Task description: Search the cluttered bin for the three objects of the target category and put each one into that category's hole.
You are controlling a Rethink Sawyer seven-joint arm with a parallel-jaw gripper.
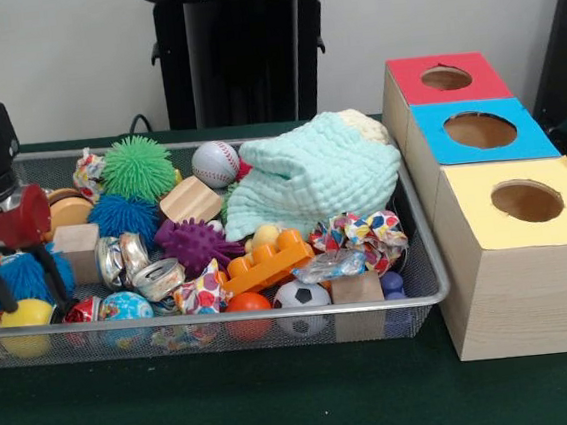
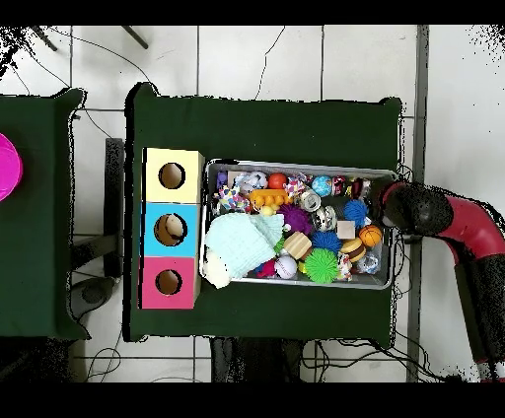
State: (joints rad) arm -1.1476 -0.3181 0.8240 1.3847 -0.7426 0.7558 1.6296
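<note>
A wire bin (image 1: 424,259) crammed with balls, blocks and a mint cloth (image 1: 310,175) sits left of three wooden boxes with red (image 1: 446,78), blue (image 1: 480,130) and yellow holes (image 1: 527,201).

No words, brands, numbers or signs can be read anywhere in either view. The crushed shiny metal cans (image 1: 140,266), at about 9 o'clock in the wire mesh bin (image 1: 427,294), carry printing too small and creased to make out, and the crinkled patterned wrappers (image 1: 361,233) show only coloured shapes.
</note>
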